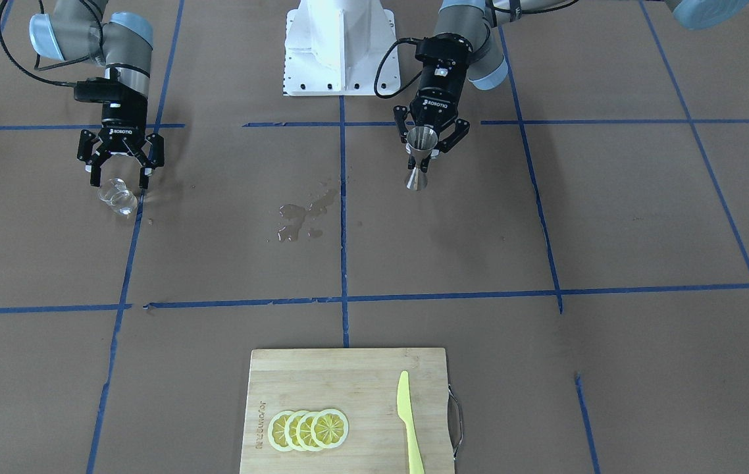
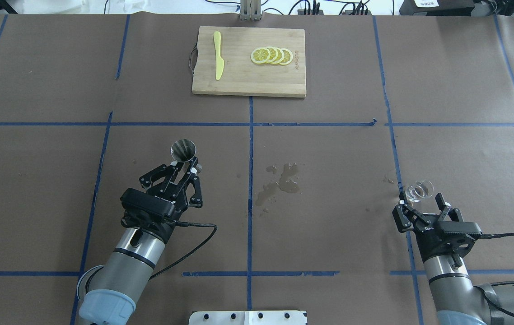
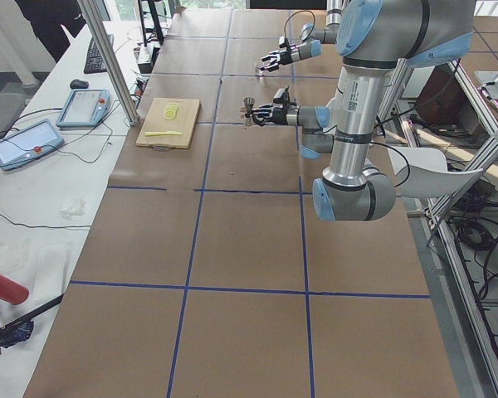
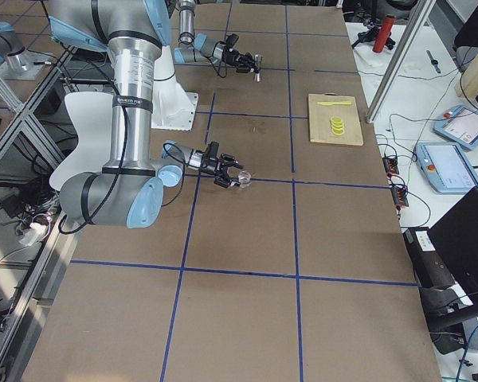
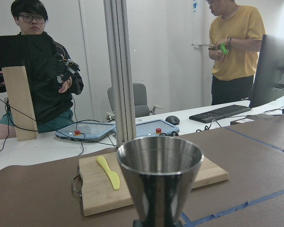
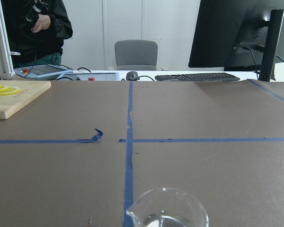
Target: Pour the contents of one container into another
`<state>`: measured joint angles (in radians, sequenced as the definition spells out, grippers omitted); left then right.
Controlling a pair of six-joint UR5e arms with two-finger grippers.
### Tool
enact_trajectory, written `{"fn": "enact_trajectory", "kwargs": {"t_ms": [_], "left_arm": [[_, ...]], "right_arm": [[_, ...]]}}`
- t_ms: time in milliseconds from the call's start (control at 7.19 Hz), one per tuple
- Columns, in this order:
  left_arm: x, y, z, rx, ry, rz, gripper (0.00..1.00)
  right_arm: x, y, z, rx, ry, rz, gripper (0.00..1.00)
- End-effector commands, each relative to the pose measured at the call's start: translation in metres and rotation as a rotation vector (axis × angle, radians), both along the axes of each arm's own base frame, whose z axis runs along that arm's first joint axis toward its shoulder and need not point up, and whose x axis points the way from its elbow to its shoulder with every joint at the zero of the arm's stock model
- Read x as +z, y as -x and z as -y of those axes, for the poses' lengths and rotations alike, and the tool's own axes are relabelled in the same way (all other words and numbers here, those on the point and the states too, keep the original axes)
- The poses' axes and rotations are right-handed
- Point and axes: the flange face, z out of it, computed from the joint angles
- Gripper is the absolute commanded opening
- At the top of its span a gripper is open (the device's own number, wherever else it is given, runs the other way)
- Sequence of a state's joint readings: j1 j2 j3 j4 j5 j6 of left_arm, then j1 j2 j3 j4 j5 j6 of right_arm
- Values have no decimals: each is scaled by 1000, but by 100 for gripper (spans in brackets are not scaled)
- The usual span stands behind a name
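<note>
Between the jigger (image 2: 183, 150) and the glass cup (image 2: 420, 190) the surface (image 2: 329, 216) is open — only a wet patch (image 2: 278, 182) lies there. The cutting board (image 2: 249, 61), with knife (image 2: 217, 61) and lemon slices (image 2: 271, 56), sits well apart at the far edge.

The jigger (image 1: 419, 160) is made of shiny steel, smooth like a mirror. The cup (image 1: 118, 195) is made of clear glass, smooth and see-through. The table (image 1: 644, 217) is covered with dull brown paper, marked with strips of blue tape (image 1: 343, 217). A wet, shiny patch (image 1: 299, 217) is seen near the middle of the front view. At the bottom, a board (image 1: 348, 375) of pale, smooth wood is seen. A yellow plastic knife (image 1: 409, 421) and glossy yellow slices (image 1: 309, 430) are laid on it. Both grippers (image 1: 432, 139) (image 1: 120, 166) are made of dull black plastic or metal.
</note>
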<state>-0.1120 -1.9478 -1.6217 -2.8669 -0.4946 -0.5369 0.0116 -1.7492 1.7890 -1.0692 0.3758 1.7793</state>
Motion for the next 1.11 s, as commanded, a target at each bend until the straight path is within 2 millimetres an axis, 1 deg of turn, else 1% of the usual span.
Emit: {"fn": "enact_trajectory", "kwargs": {"t_ms": [0, 556, 835, 974], "left_arm": [[-3, 0, 0, -1, 0, -5, 0], [-5, -1, -1, 1, -1, -6, 0], [-5, -1, -1, 1, -1, -6, 0], [-5, -1, -1, 1, -1, -6, 0]], "right_arm": [[5, 4, 1, 5, -8, -11, 94], [10, 7, 1, 7, -10, -21, 94], [10, 9, 1, 6, -11, -20, 94], [13, 19, 2, 8, -11, -23, 94]]}}
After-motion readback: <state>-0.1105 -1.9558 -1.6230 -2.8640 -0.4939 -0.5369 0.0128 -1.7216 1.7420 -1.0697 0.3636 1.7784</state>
